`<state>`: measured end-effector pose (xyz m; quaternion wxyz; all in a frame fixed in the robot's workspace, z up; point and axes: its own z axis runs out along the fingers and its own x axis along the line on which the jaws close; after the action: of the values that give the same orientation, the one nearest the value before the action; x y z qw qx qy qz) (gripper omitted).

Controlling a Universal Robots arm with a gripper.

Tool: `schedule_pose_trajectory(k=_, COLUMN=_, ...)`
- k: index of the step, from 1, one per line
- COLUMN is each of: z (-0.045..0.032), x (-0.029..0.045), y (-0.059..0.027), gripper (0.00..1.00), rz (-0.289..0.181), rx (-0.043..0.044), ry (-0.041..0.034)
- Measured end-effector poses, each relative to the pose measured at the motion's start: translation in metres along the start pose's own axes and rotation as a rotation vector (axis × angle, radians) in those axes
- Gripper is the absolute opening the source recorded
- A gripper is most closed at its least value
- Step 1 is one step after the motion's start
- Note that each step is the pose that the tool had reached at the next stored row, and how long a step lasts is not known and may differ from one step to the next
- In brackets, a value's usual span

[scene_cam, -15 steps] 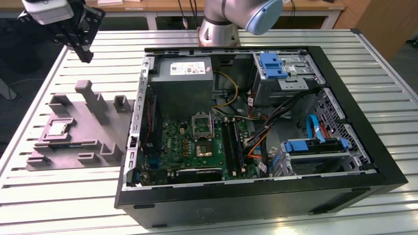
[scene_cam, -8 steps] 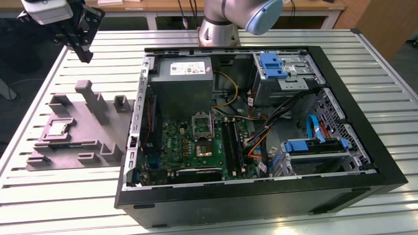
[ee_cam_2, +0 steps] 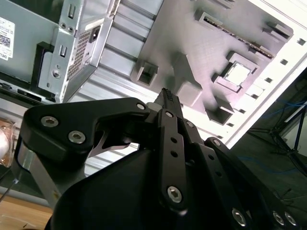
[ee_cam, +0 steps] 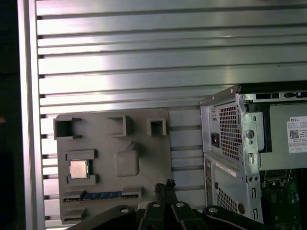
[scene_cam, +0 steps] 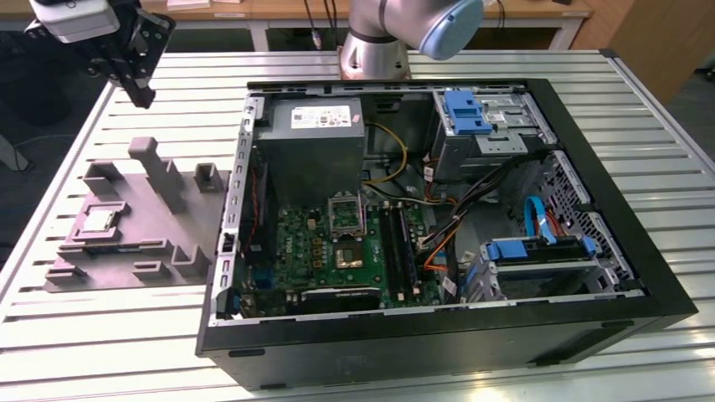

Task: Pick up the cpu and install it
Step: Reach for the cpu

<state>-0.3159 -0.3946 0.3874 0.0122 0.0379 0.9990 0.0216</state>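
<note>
Tool (scene_cam: 142, 99) clenched empty, well clear of tray (scene_cam: 123, 251), cpu (ee_cam: 78, 169) seated there, exterior view adds board socket (scene_cam: 347, 216)

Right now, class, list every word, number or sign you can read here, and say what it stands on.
Only one can be quoted.
White sticker on the grey power supply: "DELL", other print too small to read.
Top of the cpu: markings too blurred.
Green board: lettering too small.
</note>
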Motion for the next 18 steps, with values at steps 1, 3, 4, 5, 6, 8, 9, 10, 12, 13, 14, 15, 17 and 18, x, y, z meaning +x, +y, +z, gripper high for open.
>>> schedule_pose_trajectory(k=1, z=0.0002, x=0.0024, y=-0.0002, gripper=0.11, rz=0.0, rx=0.0, ry=0.0001)
schedule_pose_trajectory(k=3, z=0.0005, x=0.0078, y=-0.0006, gripper=0.11, rz=0.0, rx=0.0, ry=0.0006)
schedule_pose_trajectory(k=4, z=0.0007, x=0.0107, y=-0.0008, gripper=0.11, rz=0.0, rx=0.0, ry=0.0008)
schedule_pose_trajectory(k=5, z=0.0009, x=0.0137, y=-0.001, gripper=0.11, rz=0.0, rx=0.0, ry=0.0007)
schedule_pose_trajectory(k=6, z=0.001, x=0.0165, y=-0.0012, gripper=0.11, rz=0.0, rx=-0.0001, ry=0.0007)
schedule_pose_trajectory(k=8, z=0.0012, x=0.0211, y=-0.0016, gripper=0.11, rz=0.0, rx=0.0, ry=0.0008)
schedule_pose_trajectory(k=9, z=0.0013, x=0.0229, y=-0.0017, gripper=0.11, rz=0.0, rx=0.0, ry=0.0009)
schedule_pose_trajectory(k=10, z=0.0015, x=0.0241, y=-0.0019, gripper=0.11, rz=0.0, rx=-0.0001, ry=0.0007)
schedule_pose_trajectory(k=12, z=0.0015, x=0.0245, y=-0.0019, gripper=0.11, rz=0.0, rx=0.0, ry=0.0008)
schedule_pose_trajectory(k=13, z=0.0015, x=0.0245, y=-0.0019, gripper=0.11, rz=0.0, rx=0.0, ry=0.0009)
schedule_pose_trajectory(k=14, z=0.0015, x=0.0245, y=-0.0019, gripper=0.11, rz=0.0, rx=0.0, ry=0.0009)
schedule_pose_trajectory(k=15, z=0.0015, x=0.0245, y=-0.0019, gripper=0.11, rz=0.0, rx=0.0, ry=0.0012)
schedule_pose_trajectory(k=17, z=0.0015, x=0.0245, y=-0.0019, gripper=0.11, rz=0.0, rx=0.0001, ry=0.0015)
schedule_pose_trajectory(k=18, z=0.0015, x=0.0245, y=-0.0019, gripper=0.11, rz=0.0, rx=0.0001, ry=0.0016)
